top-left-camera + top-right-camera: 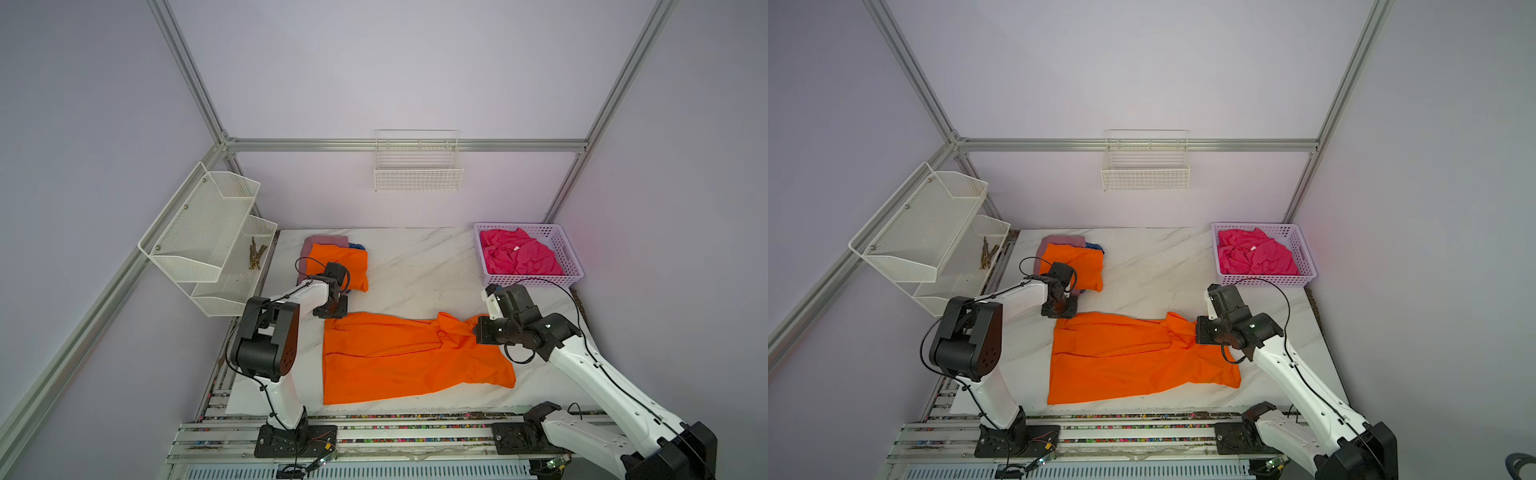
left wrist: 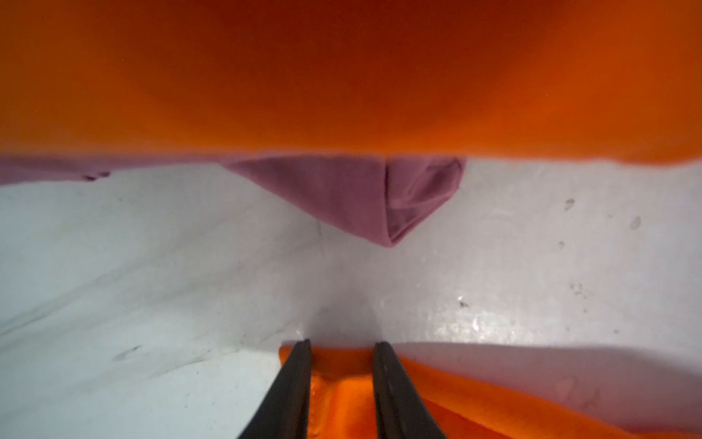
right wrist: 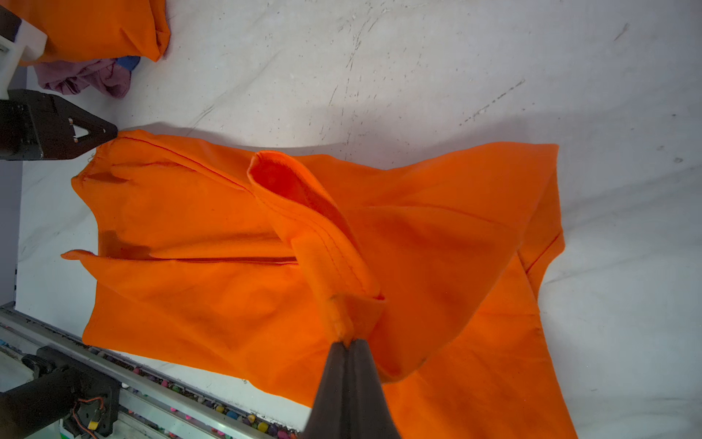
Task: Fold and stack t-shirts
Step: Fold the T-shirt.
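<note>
The orange t-shirt lies lengthwise across the table, hem at the left gripper, whose narrowly parted jaws straddle its corner. The right gripper pinches a raised fold tightly.

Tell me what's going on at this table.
The robot is working on an orange t-shirt laid out on the table. The right gripper is shut on a bunched-up piece at one end. The left gripper has its jaws apart over the opposite far corner. At the back, a folded orange shirt tops a mauve shirt and a blue shirt. A pink shirt lies crumpled in the basket.
</note>
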`<act>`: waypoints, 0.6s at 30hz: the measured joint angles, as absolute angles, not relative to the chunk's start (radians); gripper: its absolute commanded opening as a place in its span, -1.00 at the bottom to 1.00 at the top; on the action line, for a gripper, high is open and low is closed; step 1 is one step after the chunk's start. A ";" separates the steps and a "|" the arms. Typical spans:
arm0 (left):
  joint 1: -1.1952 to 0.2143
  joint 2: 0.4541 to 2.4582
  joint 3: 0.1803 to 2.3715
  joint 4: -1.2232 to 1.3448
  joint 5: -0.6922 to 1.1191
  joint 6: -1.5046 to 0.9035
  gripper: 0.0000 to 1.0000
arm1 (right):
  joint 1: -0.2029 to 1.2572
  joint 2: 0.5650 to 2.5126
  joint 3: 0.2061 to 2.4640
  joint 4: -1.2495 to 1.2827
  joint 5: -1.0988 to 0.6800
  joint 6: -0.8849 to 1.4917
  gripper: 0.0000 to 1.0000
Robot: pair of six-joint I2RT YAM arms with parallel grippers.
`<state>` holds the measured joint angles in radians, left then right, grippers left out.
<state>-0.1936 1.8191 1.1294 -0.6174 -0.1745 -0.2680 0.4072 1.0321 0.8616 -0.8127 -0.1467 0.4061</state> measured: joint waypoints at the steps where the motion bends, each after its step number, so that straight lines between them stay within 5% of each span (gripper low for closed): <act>1: -0.192 1.819 1.129 -0.615 -0.172 -0.268 -0.36 | 0.407 1.032 0.862 -0.813 -0.147 0.406 -1.00; 18: -0.181 1.810 1.131 -0.662 -0.200 -0.277 -0.23 | 0.407 1.048 0.867 -0.815 -0.147 0.405 -1.00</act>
